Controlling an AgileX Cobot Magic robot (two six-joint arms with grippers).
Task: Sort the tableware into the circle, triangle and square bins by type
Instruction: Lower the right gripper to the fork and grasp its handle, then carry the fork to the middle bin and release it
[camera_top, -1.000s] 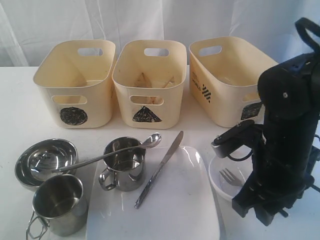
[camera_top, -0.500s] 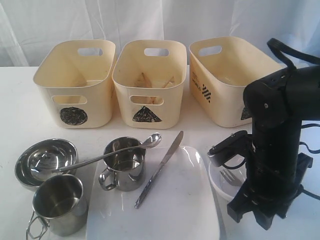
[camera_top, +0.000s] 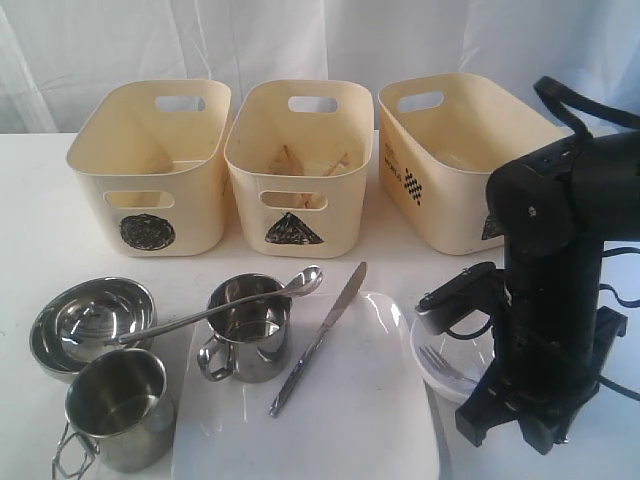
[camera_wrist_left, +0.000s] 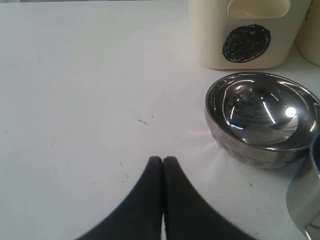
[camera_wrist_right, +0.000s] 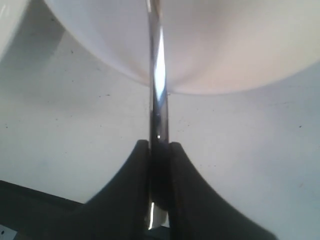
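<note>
My right gripper (camera_wrist_right: 159, 147) is shut on the thin steel handle of the fork (camera_wrist_right: 158, 75), whose tines (camera_top: 438, 358) lie in the white plastic bowl (camera_top: 432, 372) at the front right. The right arm (camera_top: 550, 300) stands over that bowl. My left gripper (camera_wrist_left: 163, 160) is shut and empty above bare table, beside the steel bowl (camera_wrist_left: 260, 117). Two steel mugs (camera_top: 120, 405) (camera_top: 248, 325), a spoon (camera_top: 230, 310) and a knife (camera_top: 320, 340) sit by or on the white square plate (camera_top: 350, 430). Behind stand the circle bin (camera_top: 150, 170), triangle bin (camera_top: 295, 170) and square bin (camera_top: 450, 170). Wooden chopsticks (camera_top: 310, 165) lie in the triangle bin.
The spoon's handle rests across the steel bowl (camera_top: 90, 325) and its head on the mug on the plate. The three bins stand side by side along the back of the white table (camera_top: 30, 220), in front of a white curtain.
The right gripper has closed on the fork's handle. The right arm shifted left and down over the white bowl a second ago, then held still. The left gripper has not moved.
</note>
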